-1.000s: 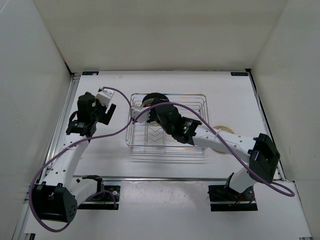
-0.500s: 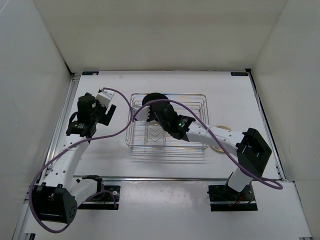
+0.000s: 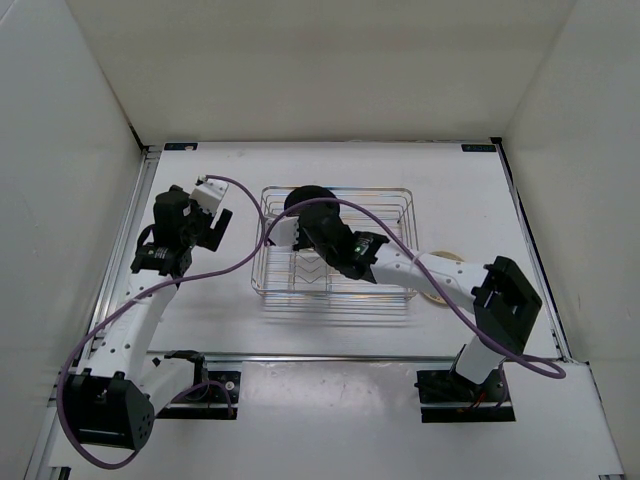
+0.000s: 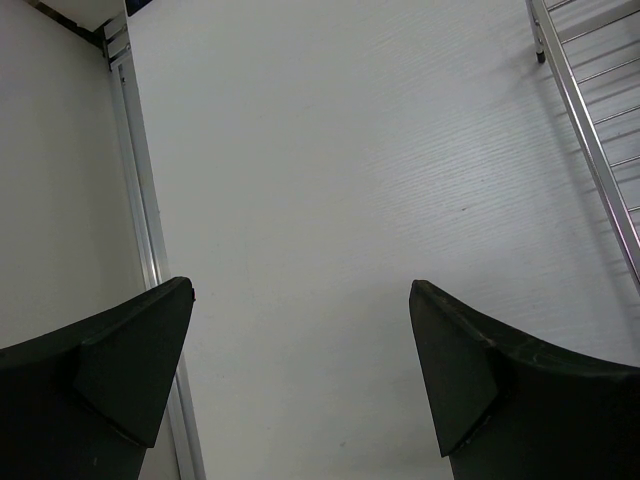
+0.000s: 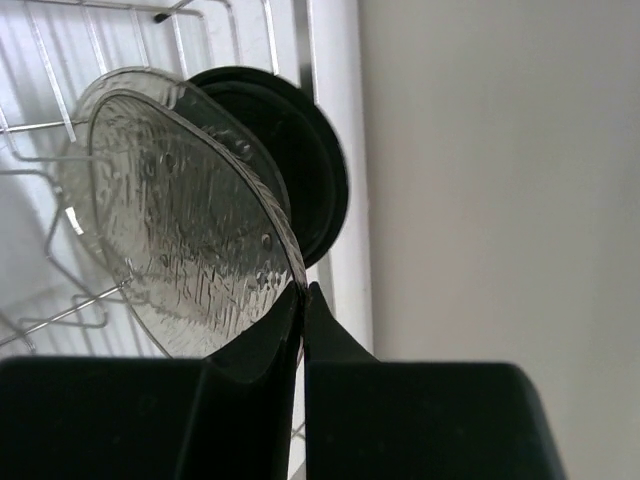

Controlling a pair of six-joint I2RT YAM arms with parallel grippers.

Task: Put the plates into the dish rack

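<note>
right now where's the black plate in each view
top external: black plate at the far left corner of the dish rack.
left wrist: not in it; only the rack's edge bar, upper right.
right wrist: upper centre, behind the clear plate.
shared landmark: the rack's chrome wires.

Overhead looks down from behind the bases; left wrist views the table [image 4: 330, 200] from well above, clipping the dish rack [image 3: 385, 215] edge; right wrist peers inside that rack.
</note>
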